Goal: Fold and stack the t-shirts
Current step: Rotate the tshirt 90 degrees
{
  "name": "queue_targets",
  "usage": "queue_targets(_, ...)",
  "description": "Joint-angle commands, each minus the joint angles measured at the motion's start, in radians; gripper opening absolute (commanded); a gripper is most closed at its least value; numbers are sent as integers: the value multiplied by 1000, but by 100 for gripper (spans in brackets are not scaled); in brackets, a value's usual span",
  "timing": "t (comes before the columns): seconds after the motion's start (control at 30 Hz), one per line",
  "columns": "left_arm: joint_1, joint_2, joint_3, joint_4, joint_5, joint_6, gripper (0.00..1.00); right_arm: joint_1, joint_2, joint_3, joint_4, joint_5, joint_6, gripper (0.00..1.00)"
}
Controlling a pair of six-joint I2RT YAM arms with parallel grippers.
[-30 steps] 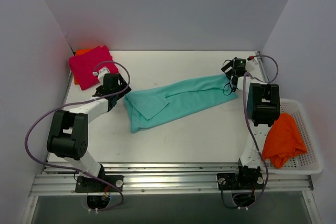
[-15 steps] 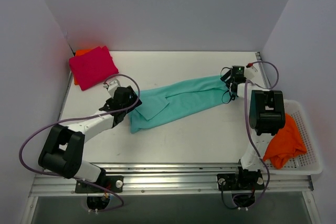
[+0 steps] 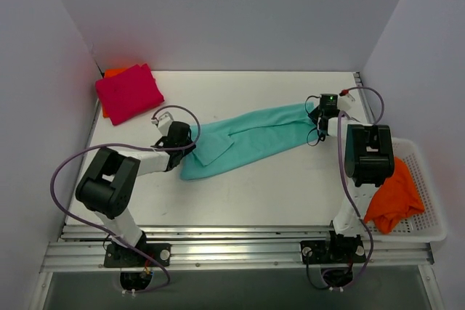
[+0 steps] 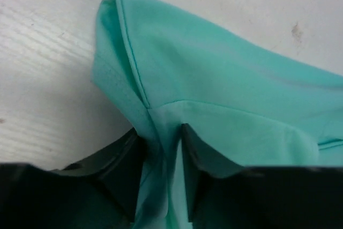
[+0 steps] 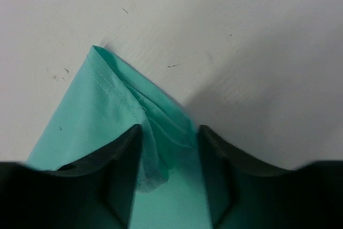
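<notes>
The fingers (image 4: 120, 181) of the left gripper (image 4: 161, 132) stand close together, pinching a raised ridge of the teal t-shirt (image 4: 225, 84) between them. Just past the tips, the cloth spreads into a rounded, hemmed corner that lies flat on the white table (image 4: 48, 46).

The fingers (image 5: 120, 175) of the right gripper (image 5: 170, 132) stand wider apart. Teal cloth fills the gap between them and bunches into small wrinkles against the left-hand finger. I cannot tell whether they truly clamp it. Beyond their tips, the shirt ends in a stitched corner, with bare table after it.

From above, the teal shirt is a long, slanted band stretched between the two grippers, one end at each.

An orange t-shirt (image 3: 392, 192) lies crumpled in a white basket (image 3: 434, 231), nearer the arm bases than the right fingers and off to their outer side.

A folded magenta t-shirt (image 3: 129, 92) lies well beyond the left fingers, in the far corner. It rests on top of another orange piece (image 3: 110, 72), of which only an edge shows.
</notes>
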State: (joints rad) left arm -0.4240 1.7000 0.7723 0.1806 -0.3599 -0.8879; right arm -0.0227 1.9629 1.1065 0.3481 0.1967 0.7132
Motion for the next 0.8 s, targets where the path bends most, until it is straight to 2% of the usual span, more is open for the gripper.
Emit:
queue_targets(0.0, -2, 81, 19, -21, 59, -6, 37, 1, 30, 4, 37, -20, -15, 36)
queue_targets(0.03, -2, 90, 25, -15, 62, -3, 35, 0, 37, 10, 37, -38, -15, 16)
queue_targets(0.07, -1, 92, 28, -13, 62, -3, 33, 0, 40, 13, 35, -43, -18, 16)
queue_targets(0.1, 4, 92, 30, -13, 62, -3, 30, 0, 44, 16, 40, -49, -20, 0)
queue_targets(0.3, 53, 72, 70, -20, 81, 29, 22, 0, 37, 7, 52, -52, -23, 0)
queue_targets(0.33, 73, 76, 88, -41, 85, 46, 10, 1, 22, 1, 51, -54, -17, 0)
queue_targets(0.37, 83, 84, 116, -61, 82, 53, 3, 1, 13, -17, 48, -51, -14, 0)
queue_targets(0.47, 135, 142, 243, -127, 114, 79, 2, 10, -62, -94, 51, -34, 11, 0)
queue_targets(0.53, 162, 180, 303, -115, 137, 76, 2, 17, -111, -151, 71, -14, 22, 0)
queue_targets(0.6, 189, 213, 352, -98, 159, 75, 2, 82, -191, -227, 63, 18, 43, 0)
queue_targets(0.77, 235, 409, 720, -283, 249, 127, 2, 199, -381, -371, 49, 82, 94, 0)
